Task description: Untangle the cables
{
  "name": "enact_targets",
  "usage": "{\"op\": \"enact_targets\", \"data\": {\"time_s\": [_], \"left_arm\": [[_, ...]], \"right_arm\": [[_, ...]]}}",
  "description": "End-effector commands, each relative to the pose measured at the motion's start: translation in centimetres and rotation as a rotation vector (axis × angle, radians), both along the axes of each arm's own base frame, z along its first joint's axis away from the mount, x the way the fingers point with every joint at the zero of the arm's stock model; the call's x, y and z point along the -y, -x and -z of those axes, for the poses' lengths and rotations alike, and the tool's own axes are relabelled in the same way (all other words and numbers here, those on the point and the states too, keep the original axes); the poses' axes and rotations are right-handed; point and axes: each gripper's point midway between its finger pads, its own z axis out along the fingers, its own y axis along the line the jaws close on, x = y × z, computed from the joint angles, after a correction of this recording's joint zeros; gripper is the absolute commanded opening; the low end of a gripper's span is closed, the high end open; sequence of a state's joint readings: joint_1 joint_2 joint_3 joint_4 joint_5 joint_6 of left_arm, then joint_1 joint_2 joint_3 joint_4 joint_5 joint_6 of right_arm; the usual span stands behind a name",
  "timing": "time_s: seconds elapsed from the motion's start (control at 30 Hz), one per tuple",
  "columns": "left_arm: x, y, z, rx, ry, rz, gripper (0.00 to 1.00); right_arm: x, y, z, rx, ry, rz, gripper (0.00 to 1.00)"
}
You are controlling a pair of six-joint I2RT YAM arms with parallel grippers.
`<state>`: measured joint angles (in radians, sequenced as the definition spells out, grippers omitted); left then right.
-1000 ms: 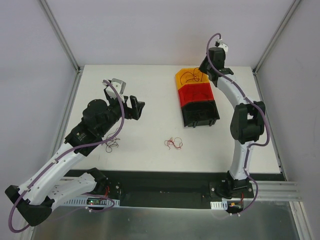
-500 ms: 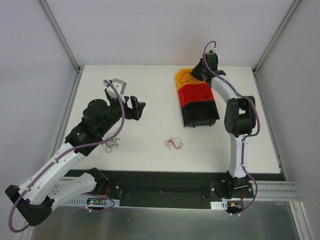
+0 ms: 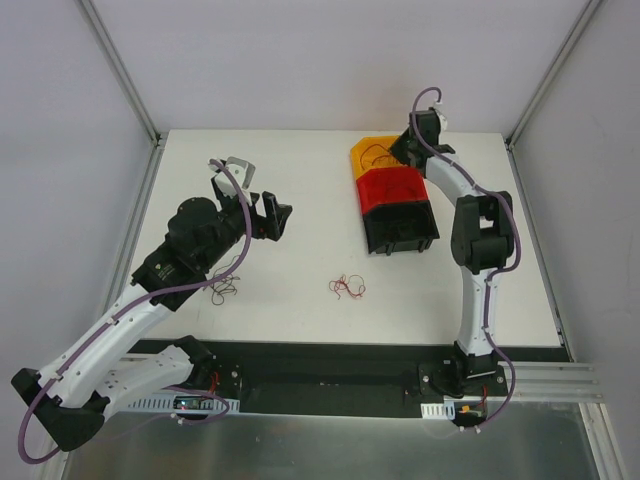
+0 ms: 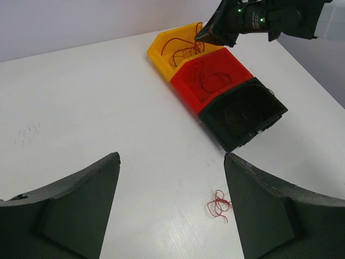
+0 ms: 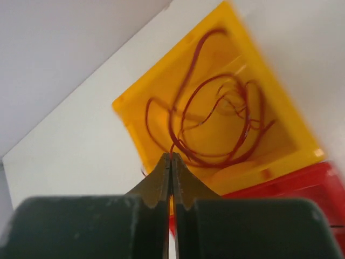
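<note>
Left gripper: the left gripper point(image 4: 172, 216) hangs over the white table point(image 4: 81, 108). Its two dark fingers point(image 4: 81, 210) stand wide apart and nothing is between them.
Right gripper: the right gripper point(image 5: 171, 157) points down into the yellow bin point(image 5: 129, 116) at the far side of the table. Its jaws are pressed together. One thin strand seems to begin exactly at the tips, so it looks pinched there.
Wires in the yellow bin: the dark red wires point(image 5: 245, 127) lie in loose loops on the bin floor, and one strand rises to the right gripper's tips. The wrist picture is blurred, so I cannot count them.
Bins: three bins stand in one row, touching each other. The yellow bin is farthest, the red bin point(image 4: 188, 91) is in the middle and the black bin point(image 4: 215, 123) is nearest.
Wires in the red bin: some thin curly wires point(image 4: 207, 78) lie inside.
Red tangle: a small red tangle point(image 3: 347, 286) lies on the bare table in front of the black bin, well apart from both grippers.
Dark tangle: a small dark tangle point(image 3: 224, 292) lies on the table just beside the left arm point(image 3: 190, 245), partly under it.
</note>
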<state>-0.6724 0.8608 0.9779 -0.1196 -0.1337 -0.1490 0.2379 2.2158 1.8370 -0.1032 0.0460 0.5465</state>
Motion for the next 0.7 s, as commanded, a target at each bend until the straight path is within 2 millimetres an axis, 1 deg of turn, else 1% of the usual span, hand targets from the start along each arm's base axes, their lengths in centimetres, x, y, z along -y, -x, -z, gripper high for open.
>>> {"op": "enact_targets", "data": {"time_s": [0.0, 0.07, 0.13, 0.2, 0.23, 0.33, 0.4, 0.5, 0.53, 0.6, 0.67], "left_arm": [[0.1, 0.2, -1.7, 0.019, 0.043, 0.009, 0.77], [0.1, 0.1, -1.7, 0.018, 0.042, 0.008, 0.77], [0.2, 0.2, -1.6, 0.015, 0.042, 0.012, 0.77], [0.4, 0.2, -1.6, 0.012, 0.045, 0.021, 0.77], [0.5, 0.3, -1.6, 0.010, 0.046, 0.025, 0.77], [0.5, 0.2, -1.5, 0.008, 0.043, 0.025, 0.77], [0.4, 0.1, -1.4, 0.006, 0.040, 0.019, 0.77], [0.5, 0.0, -1.3, 0.005, 0.037, 0.019, 0.77], [0.6, 0.1, -1.2, 0.002, 0.036, 0.022, 0.77], [0.6, 0.0, -1.2, 0.002, 0.036, 0.022, 0.76], [0.5, 0.0, -1.3, 0.004, 0.035, 0.023, 0.77]], "right_arm": [[4.8, -2.0, -2.9, 0.092, 0.126, 0.069, 0.00], [5.6, -2.2, -2.3, 0.085, 0.154, 0.055, 0.01], [5.9, -2.3, -1.7, 0.082, 0.203, 0.034, 0.00], [5.4, -2.4, -0.4, 0.070, 0.255, -0.009, 0.00], [4.7, -2.5, 0.1, 0.067, 0.264, -0.041, 0.00], [3.9, -2.5, 1.3, 0.049, 0.359, -0.096, 0.01], [3.0, -2.6, 1.5, 0.059, 0.399, -0.131, 0.00], [2.4, -2.9, 1.2, 0.062, 0.438, -0.165, 0.01], [2.6, -3.0, 1.7, 0.046, 0.449, -0.169, 0.04], [2.5, -3.1, 0.9, 0.052, 0.468, -0.182, 0.14], [2.5, -2.9, -0.4, 0.065, 0.510, -0.207, 0.24]]}}
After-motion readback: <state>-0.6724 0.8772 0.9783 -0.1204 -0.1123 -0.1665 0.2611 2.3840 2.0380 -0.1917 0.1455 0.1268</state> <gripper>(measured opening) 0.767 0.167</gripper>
